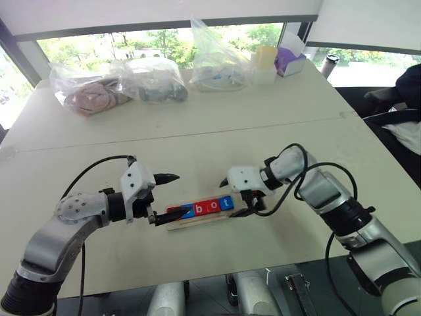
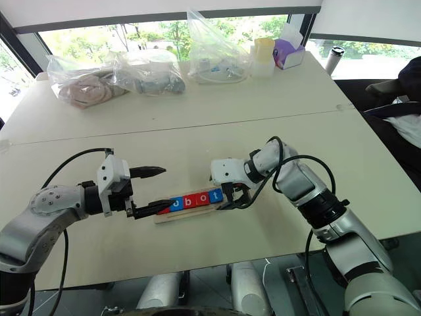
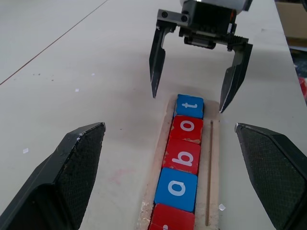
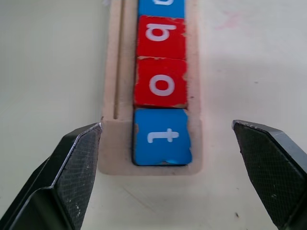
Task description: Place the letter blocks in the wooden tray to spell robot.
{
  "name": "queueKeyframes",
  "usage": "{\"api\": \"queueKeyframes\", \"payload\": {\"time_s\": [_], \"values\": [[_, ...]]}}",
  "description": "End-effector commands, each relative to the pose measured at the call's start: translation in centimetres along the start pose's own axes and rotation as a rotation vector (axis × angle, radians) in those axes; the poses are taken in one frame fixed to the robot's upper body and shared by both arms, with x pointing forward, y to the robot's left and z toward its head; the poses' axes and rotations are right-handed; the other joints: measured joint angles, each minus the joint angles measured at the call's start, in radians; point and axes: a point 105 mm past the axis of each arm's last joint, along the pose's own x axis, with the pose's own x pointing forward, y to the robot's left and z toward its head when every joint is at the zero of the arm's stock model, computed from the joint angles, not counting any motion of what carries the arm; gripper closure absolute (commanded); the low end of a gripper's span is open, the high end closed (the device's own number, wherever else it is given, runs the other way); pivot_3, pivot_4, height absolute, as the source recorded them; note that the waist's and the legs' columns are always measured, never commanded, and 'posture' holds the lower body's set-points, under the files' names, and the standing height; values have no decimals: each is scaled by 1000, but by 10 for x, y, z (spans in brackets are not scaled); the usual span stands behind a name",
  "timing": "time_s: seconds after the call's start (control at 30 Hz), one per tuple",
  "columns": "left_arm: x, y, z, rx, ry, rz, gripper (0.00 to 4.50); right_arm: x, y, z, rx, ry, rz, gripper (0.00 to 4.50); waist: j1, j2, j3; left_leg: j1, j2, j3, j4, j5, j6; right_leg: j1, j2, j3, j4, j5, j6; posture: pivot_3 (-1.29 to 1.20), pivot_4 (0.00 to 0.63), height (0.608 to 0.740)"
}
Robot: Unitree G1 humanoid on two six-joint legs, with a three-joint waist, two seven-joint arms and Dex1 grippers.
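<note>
The wooden tray [image 1: 197, 222] lies near the table's front edge. A row of letter blocks sits in it. From its right end they run blue t [image 4: 161, 136], red o [image 4: 161, 84], red b [image 3: 182, 155], a blue block with a round letter [image 3: 176, 188], and a red block [image 3: 171, 221] partly cut off. My right gripper [image 4: 165, 125] is open, with a finger on each side of the tray's t end and nothing between them. My left gripper [image 1: 170, 197] is open at the tray's other end, its lower finger over the red end block.
Three clear plastic bags [image 1: 154, 79] with contents line the table's far side, beside a yellow cup [image 1: 265, 62] and a purple box [image 1: 289, 60]. A dark tumbler [image 1: 329, 66] stands at the back right. The table's front edge runs just below the tray.
</note>
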Motion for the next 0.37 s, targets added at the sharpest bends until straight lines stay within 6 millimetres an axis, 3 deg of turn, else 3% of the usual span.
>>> {"api": "queueKeyframes", "payload": {"time_s": [0.03,0.37], "values": [[-6,1,12,38,-26,23,0,-23,-4,14,-19,-37,-78,53,1,0,0,0,0,0,0,0,0,0,0,0,0,0,0,0,150,740],[-15,-5,8,9,0,26,0,-50,14,13,136,-63,-210,53,1,0,0,0,0,0,0,0,0,0,0,0,0,0,0,0,150,740]]}}
